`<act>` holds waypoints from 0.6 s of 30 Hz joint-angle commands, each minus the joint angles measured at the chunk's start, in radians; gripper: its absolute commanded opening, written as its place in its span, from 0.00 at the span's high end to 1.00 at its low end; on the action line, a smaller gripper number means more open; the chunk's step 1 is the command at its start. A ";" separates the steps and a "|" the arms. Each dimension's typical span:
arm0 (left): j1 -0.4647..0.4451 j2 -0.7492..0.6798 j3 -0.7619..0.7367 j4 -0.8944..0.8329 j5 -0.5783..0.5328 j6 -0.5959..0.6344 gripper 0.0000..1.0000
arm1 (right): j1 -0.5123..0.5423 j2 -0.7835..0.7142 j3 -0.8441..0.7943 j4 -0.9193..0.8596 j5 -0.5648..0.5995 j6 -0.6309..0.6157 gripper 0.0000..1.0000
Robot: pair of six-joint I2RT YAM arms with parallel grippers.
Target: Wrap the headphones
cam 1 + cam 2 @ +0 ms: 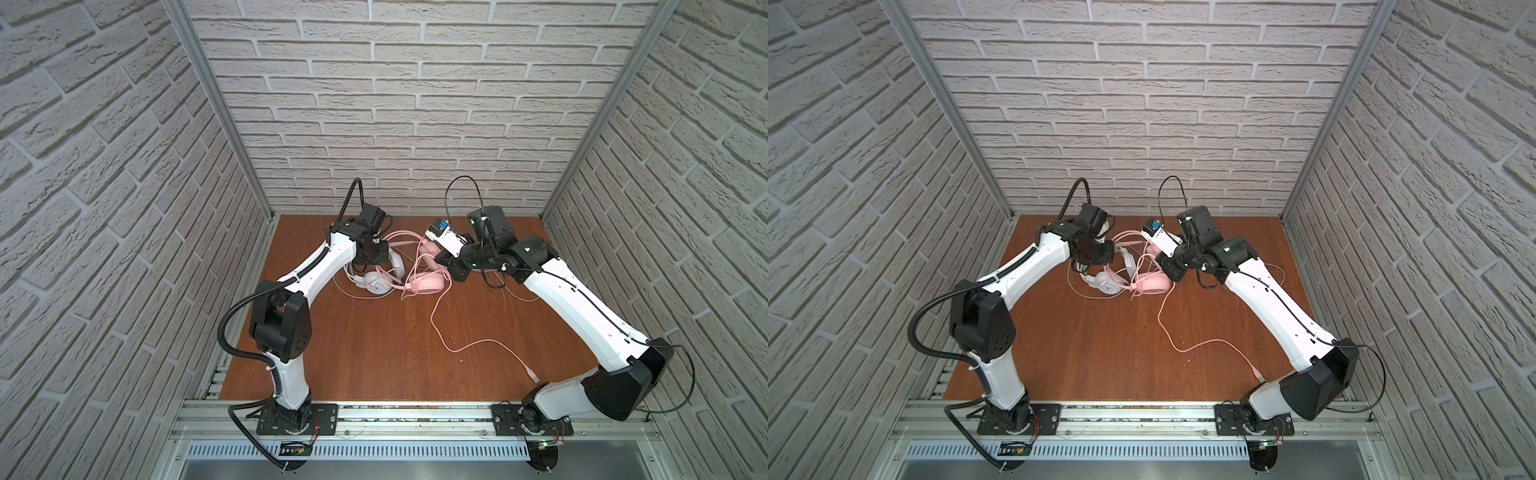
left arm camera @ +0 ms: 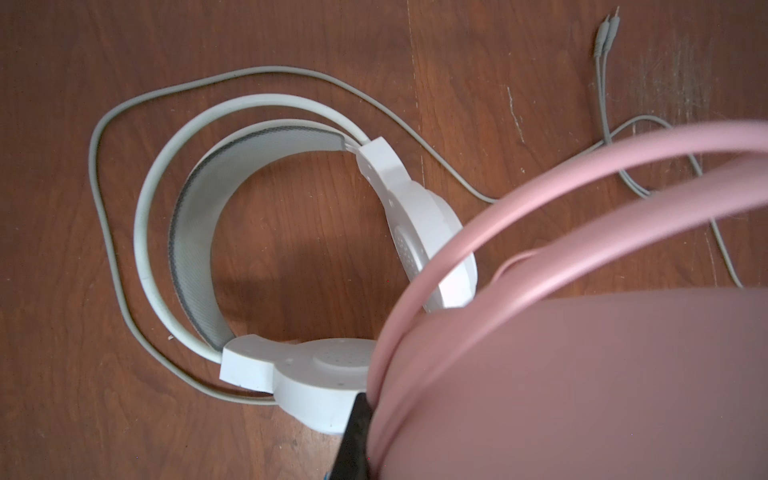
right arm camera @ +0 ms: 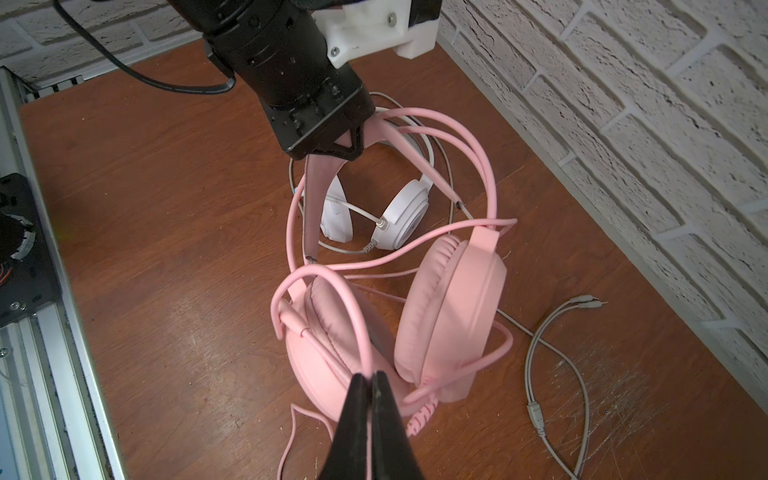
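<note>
Near the back of the table (image 1: 374, 332), the left gripper (image 3: 332, 145) clamps the pink headset (image 3: 453, 316) by its band while the right gripper (image 3: 371, 380) pinches its pink cord (image 3: 353, 307) — looping best kept taut, clear of the white headset (image 2: 291, 232) lying beside it.

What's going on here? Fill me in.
Two robot arms are working on the pink headset. The left gripper is shut on its headband, holding it up off the wooden table. The right gripper is shut on the pink cord, which loops around the cups; its tail trails across the table. The white headset lies flat to the left, untouched.
</note>
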State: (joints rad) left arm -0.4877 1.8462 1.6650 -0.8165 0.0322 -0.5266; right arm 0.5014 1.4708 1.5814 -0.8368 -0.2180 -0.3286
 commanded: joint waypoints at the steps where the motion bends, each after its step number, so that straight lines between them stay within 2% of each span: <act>1: -0.015 0.011 0.051 0.012 0.057 0.009 1.00 | 0.000 0.011 0.037 0.002 0.005 0.026 0.94; 13: -0.018 0.041 0.072 0.023 0.059 -0.036 1.00 | -0.003 0.064 0.087 -0.116 -0.150 -0.044 0.95; 18: -0.017 0.059 0.085 0.036 0.078 -0.073 1.00 | 0.007 0.086 0.091 -0.155 -0.169 -0.048 0.95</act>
State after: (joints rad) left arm -0.5041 1.8973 1.7050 -0.8295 0.0559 -0.5541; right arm 0.4995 1.5475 1.6512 -0.9653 -0.3431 -0.3576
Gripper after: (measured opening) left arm 0.079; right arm 0.057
